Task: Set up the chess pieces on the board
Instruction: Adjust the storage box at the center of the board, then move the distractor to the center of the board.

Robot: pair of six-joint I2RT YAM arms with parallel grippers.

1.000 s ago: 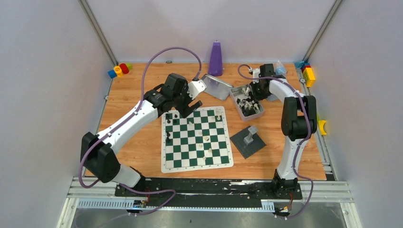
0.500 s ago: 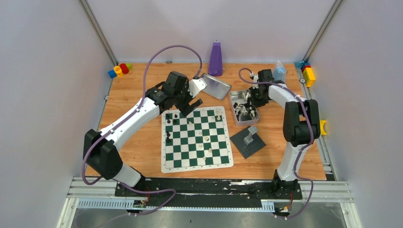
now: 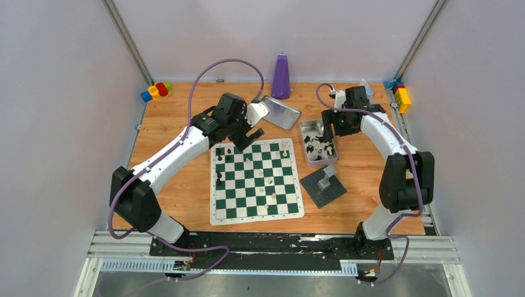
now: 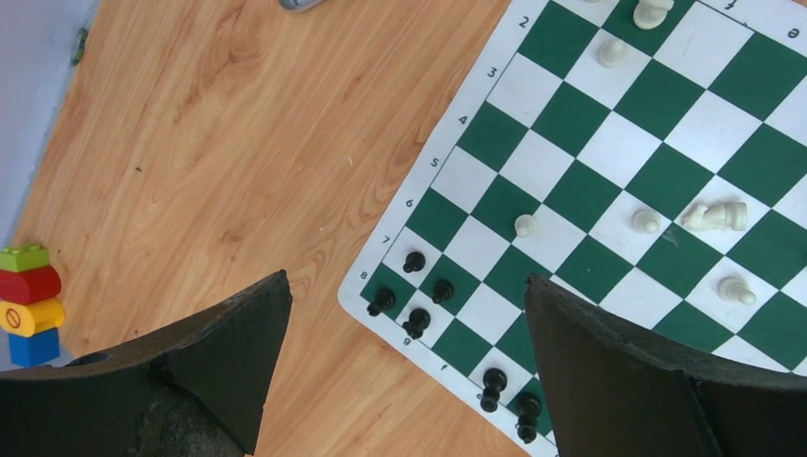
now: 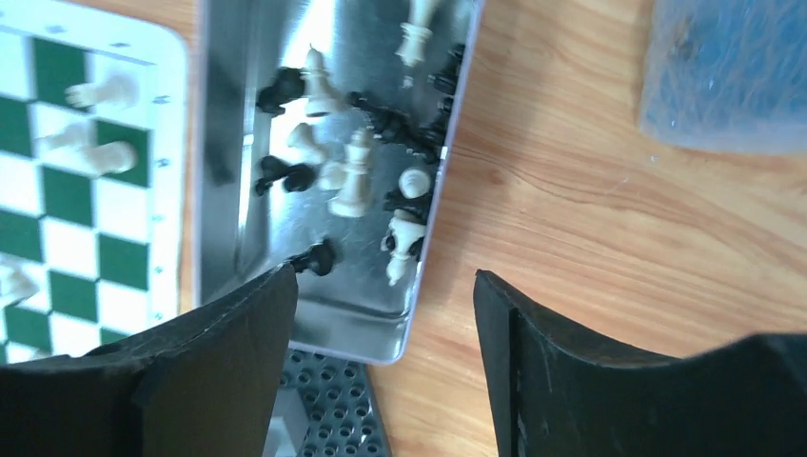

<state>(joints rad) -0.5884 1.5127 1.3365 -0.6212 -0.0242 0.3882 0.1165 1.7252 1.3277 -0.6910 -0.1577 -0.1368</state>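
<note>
The right end effector (image 5: pixel 381 278) hangs over the metal tin (image 5: pixel 219 190). Its two fingers are spread apart with nothing between them. The tin sits just beside the far right corner of the board (image 3: pixel 255 216), which lies in the middle of the tabletop (image 3: pixel 179 185). Most chess pieces (image 5: pixel 357 181) lie in a jumble in the tin, black and white ones touching.

That is the tricky part. I think the fingers could pinch two at once, or bump the thin wall and push the tin. A piece could also slip out and roll.

The left end effector (image 4: pixel 404 286) is spread wide and empty too. It is above the board's far left corner, close to a few black pieces (image 4: pixel 415 262). A careless move down could tip them. One white piece (image 4: pixel 714 216) on the board lies on its side.

From above, the pieces are too small to name. The tin's far end is cut off in the right wrist view. A blurry blue thing (image 5: pixel 733 67) there is hard to make out.
</note>
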